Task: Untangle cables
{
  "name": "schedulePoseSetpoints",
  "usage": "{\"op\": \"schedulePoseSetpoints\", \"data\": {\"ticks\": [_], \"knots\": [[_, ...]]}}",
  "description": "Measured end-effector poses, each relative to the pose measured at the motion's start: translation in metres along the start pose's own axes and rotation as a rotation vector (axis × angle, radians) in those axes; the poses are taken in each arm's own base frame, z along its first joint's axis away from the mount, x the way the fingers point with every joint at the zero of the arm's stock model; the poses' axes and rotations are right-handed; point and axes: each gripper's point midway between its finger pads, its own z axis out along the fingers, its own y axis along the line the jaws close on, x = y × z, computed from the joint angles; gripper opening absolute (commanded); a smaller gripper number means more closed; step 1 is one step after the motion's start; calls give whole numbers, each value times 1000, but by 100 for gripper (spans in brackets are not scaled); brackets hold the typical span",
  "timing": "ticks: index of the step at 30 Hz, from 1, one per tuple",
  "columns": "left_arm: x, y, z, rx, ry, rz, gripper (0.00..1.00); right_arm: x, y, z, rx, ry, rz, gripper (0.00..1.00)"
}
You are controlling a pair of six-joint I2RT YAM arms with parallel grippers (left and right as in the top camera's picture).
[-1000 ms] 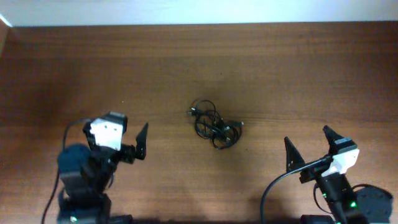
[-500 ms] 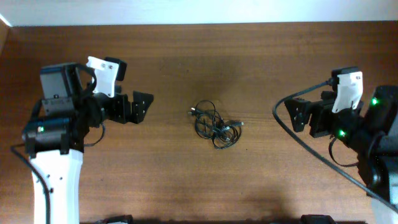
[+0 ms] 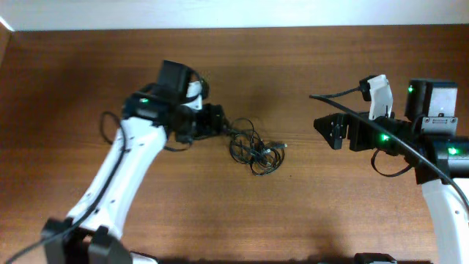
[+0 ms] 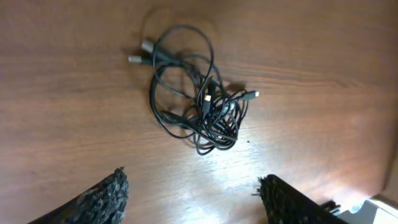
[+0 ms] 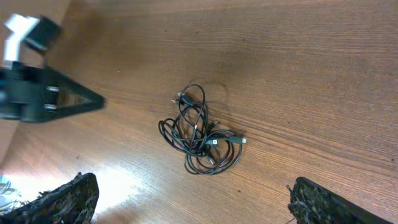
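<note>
Brown wooden table (image 3: 88, 81), pale strip (image 3: 234, 13) along far edge. Left gripper (image 3: 214, 122) reaches in just beside left edge of cables (image 3: 253, 150). Its wrist view: jaws spread wide, nothing held, bundle lying ahead of fingertips. Cables sit mid-table: tight tangle, looser loop toward left arm's side, small plugs (image 4: 252, 94) poking out. Right gripper (image 3: 330, 132) well apart on right, pointed toward bundle, jaws wide apart, empty.

Even light, perhaps from overhead, lit the brown wood-grain table (image 3: 293, 81). Pale glare sheened it low in both wrist views; the thin black tangled cables (image 4: 214, 118) cast faint shadows.
</note>
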Motion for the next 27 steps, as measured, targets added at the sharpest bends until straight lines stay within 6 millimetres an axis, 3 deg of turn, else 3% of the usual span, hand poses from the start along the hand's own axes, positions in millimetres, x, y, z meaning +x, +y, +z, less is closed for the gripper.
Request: {"op": "schedulePoseSetpoints", "data": {"ticks": [8, 11, 14, 15, 17, 18, 23, 27], "knots": [[25, -2, 101, -132, 155, -317, 77, 2, 0, 0, 0, 8, 7, 99], [30, -4, 125, -147, 173, -332, 65, 3, 0, 0, 0, 10, 8, 99], [36, -1, 137, -169, 193, -341, 49, 3, 0, 0, 0, 10, 7, 99], [36, 0, 138, -174, 194, -347, 43, 3, 0, 0, 0, 10, 8, 99], [35, 2, 138, -180, 188, -337, 8, 3, 0, 0, 1, 10, 7, 99], [34, 3, 138, -182, 187, -319, 0, 3, -1, 0, 3, 10, 8, 99], [10, -4, 122, -147, 161, -119, 0, 3, -1, 0, 4, 11, 8, 99], [-30, -42, 69, -41, 9, 100, 0, 1, -2, 4, 0, 13, 25, 100]]}}
